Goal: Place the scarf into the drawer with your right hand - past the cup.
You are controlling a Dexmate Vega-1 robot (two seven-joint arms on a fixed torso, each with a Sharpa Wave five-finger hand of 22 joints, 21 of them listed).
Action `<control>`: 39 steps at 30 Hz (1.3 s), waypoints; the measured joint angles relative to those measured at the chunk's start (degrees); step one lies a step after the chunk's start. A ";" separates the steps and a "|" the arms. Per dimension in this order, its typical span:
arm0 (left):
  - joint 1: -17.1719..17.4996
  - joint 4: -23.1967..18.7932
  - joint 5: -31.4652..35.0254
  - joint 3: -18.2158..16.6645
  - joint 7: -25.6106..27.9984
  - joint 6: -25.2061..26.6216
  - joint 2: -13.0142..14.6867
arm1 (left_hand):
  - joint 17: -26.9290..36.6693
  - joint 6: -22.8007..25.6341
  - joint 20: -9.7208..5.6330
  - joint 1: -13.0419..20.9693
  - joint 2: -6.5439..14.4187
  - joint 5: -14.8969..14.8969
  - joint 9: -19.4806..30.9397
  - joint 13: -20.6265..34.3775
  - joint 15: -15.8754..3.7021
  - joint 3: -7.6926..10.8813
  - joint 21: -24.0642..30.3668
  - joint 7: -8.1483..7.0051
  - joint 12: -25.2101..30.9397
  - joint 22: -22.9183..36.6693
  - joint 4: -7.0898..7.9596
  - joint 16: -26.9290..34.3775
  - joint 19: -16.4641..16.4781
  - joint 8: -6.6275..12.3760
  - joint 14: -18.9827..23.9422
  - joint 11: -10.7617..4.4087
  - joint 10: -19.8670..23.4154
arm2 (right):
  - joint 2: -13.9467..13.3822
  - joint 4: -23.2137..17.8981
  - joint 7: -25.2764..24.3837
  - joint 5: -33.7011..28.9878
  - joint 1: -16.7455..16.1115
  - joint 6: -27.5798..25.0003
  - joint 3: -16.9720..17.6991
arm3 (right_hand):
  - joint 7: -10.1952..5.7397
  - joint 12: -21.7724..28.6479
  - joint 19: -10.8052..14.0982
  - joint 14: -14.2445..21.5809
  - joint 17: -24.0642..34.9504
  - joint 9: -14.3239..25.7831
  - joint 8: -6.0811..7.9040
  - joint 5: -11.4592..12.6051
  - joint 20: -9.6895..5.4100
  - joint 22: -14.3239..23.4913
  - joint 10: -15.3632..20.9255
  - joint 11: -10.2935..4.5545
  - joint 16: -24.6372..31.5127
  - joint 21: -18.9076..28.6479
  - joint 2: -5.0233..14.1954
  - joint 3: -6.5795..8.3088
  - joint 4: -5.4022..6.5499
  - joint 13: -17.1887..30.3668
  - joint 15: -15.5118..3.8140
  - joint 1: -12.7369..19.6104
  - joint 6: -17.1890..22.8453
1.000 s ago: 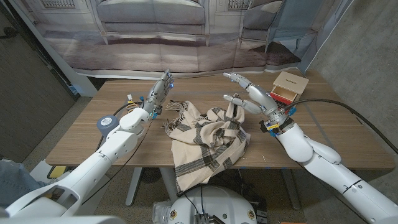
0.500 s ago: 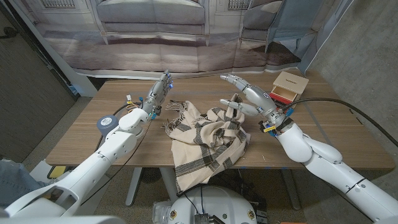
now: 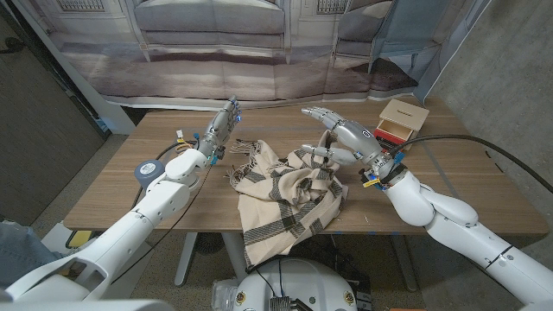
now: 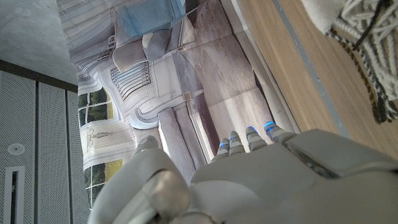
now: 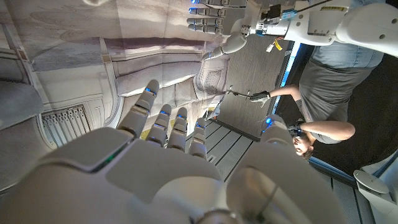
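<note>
The left hand [image 3: 221,126] is standing on edge near the worktop's far edge, fingers straight, holding nothing. The soft cream scarf [image 3: 283,192] with dark stripes is lying crumpled mid-table, draping over the near edge. The right hand [image 3: 339,138] is hovering spread and empty above it. The small wooden drawer [image 3: 401,119] is sitting at the far right corner; I cannot tell what it contains.

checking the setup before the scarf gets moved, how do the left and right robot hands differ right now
The left robot hand stands on edge with fingers straight and together, beside the scarf's fringed end. The right robot hand hovers over the scarf's far folds, fingers spread and curved, thumb well above the cloth. The right robot hand is nearer the drawer; the left is across the table from it. Neither holds anything.
</note>
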 measured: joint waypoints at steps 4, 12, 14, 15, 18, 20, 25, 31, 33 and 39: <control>-0.19 -0.05 0.12 0.11 0.03 0.21 0.00 | 0.00 0.31 0.00 0.00 0.00 0.00 0.00 0.00 0.00 0.00 0.00 -0.31 0.00 0.00 0.00 0.00 0.00 0.00 0.00 0.00 0.00 | -0.41 -0.26 -0.17 -0.52 0.00 -0.66 -0.23 | -0.12 -0.36 0.00 0.00 0.00 0.00 0.00 0.29 -0.01 0.00 -0.82 0.20 0.00 0.00 -0.39 -0.03 -0.11 0.00 0.00 0.38 -0.64; -0.66 -0.06 0.32 0.44 0.03 0.41 -0.16 | 0.00 0.31 0.22 0.23 0.23 0.00 0.00 0.00 0.00 -0.24 0.00 -0.31 0.00 0.00 0.24 0.00 -0.22 0.00 0.00 0.00 0.00 | -1.77 -1.18 -0.29 -1.59 -0.01 -2.28 -0.91 | 0.68 -0.77 0.21 -0.01 0.00 0.30 -0.33 1.06 0.20 0.00 -2.41 1.16 -0.03 0.00 -0.84 0.18 -0.31 0.00 0.01 0.84 -2.64; -0.73 -0.06 0.36 0.46 0.02 0.50 -0.18 | 0.00 0.31 0.21 0.23 0.23 0.00 0.00 0.00 0.00 -0.24 0.00 -0.31 0.00 0.00 0.24 0.00 -0.22 0.00 0.00 0.00 0.00 | -2.01 -1.37 -0.29 -1.84 -0.04 -2.64 -0.97 | 0.89 -0.77 0.31 -0.32 0.00 0.30 -0.33 1.41 0.30 0.00 -2.95 1.11 -0.22 0.00 -1.06 0.18 -0.31 0.00 0.31 1.05 -3.03; -0.80 -0.03 0.40 0.49 0.02 0.57 -0.21 | 0.00 0.31 0.21 0.23 0.23 0.00 0.00 0.00 0.00 -0.24 0.00 -0.31 0.00 0.00 0.24 0.00 -0.21 0.00 0.00 0.00 0.00 | -2.37 -1.69 -0.29 -1.93 -0.12 -2.75 -1.09 | 0.89 -0.77 0.31 -0.45 0.00 0.30 -0.33 1.51 0.30 0.01 -3.05 1.20 -0.22 0.00 -1.05 0.03 -0.46 0.00 0.43 1.05 -3.03; -0.97 0.10 0.41 0.57 0.01 0.59 -0.31 | 0.00 0.31 0.21 0.23 0.23 0.00 0.00 0.00 0.00 -0.24 0.00 -0.31 0.00 0.00 0.24 0.00 -0.21 0.00 0.00 0.00 0.00 | -2.67 -1.97 -0.29 -2.77 -0.19 -3.93 -1.20 | 0.89 -1.10 0.27 -0.65 0.00 0.30 -0.33 1.51 0.34 0.01 -3.19 1.35 -0.44 -0.25 -1.27 -0.06 -0.55 0.00 0.62 1.27 -3.03; -1.06 0.22 0.42 0.62 -0.02 0.60 -0.35 | 0.00 0.30 0.21 0.23 0.23 0.00 0.00 0.00 0.00 -0.24 -0.22 -0.31 0.00 0.00 0.24 0.00 -0.21 0.00 0.00 -0.01 0.01 | -2.87 -2.17 -0.29 -3.17 -0.23 -4.45 -1.31 | 0.58 -1.10 -0.13 -1.31 0.00 0.30 -0.33 1.91 0.73 0.01 -3.58 1.27 -0.44 -0.28 -1.27 -0.06 -0.55 -0.01 0.81 1.27 -3.33; -1.36 0.61 0.43 0.72 -0.17 0.63 -0.51 | 0.00 0.30 0.21 0.23 0.23 0.00 0.00 0.00 0.00 -0.23 -0.22 -0.31 0.00 0.00 0.24 0.00 -0.21 0.00 0.00 -0.21 0.21 | -3.47 -2.91 -0.24 -4.44 -0.30 -6.09 -1.72 | 0.71 -1.10 -0.74 -2.30 0.00 0.30 -0.33 2.33 1.34 0.01 -4.77 1.50 -0.71 -0.69 -1.77 -0.06 -0.55 0.29 0.82 1.77 -4.28; -1.74 1.13 0.43 0.86 -0.49 0.69 -0.67 | 0.00 0.30 0.21 0.23 0.23 0.00 0.00 0.00 0.00 -0.48 -0.22 -0.31 0.00 0.00 -0.01 0.00 -0.22 0.00 -0.01 -0.21 0.21 | -4.15 -3.61 0.08 -5.98 0.02 -7.94 -2.85 | 0.58 -1.43 -1.14 -3.25 0.00 0.30 -0.33 2.96 1.74 0.01 -6.11 1.40 -0.71 -0.90 -1.80 -0.06 -0.55 0.29 1.15 2.41 -4.98; -1.89 1.34 0.43 0.89 -0.55 0.71 -0.73 | 0.00 0.30 0.21 0.23 0.23 0.00 0.00 0.00 0.01 -0.48 -0.22 -0.31 0.00 0.00 -0.01 0.00 -0.21 0.00 -0.01 -0.21 0.20 | -4.22 -3.65 0.18 -6.25 0.07 -8.23 -2.99 | 0.70 -1.43 -1.14 -3.64 0.00 0.30 -0.33 3.01 1.74 0.01 -6.28 1.57 -0.71 -0.90 -1.86 -0.06 -0.55 0.29 1.11 2.47 -5.10; -2.24 1.83 0.43 0.99 -0.85 0.75 -0.90 | 0.00 0.30 0.21 0.23 0.23 0.00 0.00 0.00 0.01 -0.48 -0.22 -0.31 0.00 0.00 -0.01 0.00 -0.21 0.00 -0.01 -0.20 0.20 | -4.74 -4.05 0.76 -7.37 0.79 -9.69 -4.27 | 0.79 -1.43 -1.77 -4.56 0.00 0.30 -0.33 3.44 2.36 0.02 -6.84 1.51 -0.71 -1.12 -1.89 -0.06 -0.55 0.29 1.22 2.95 -5.18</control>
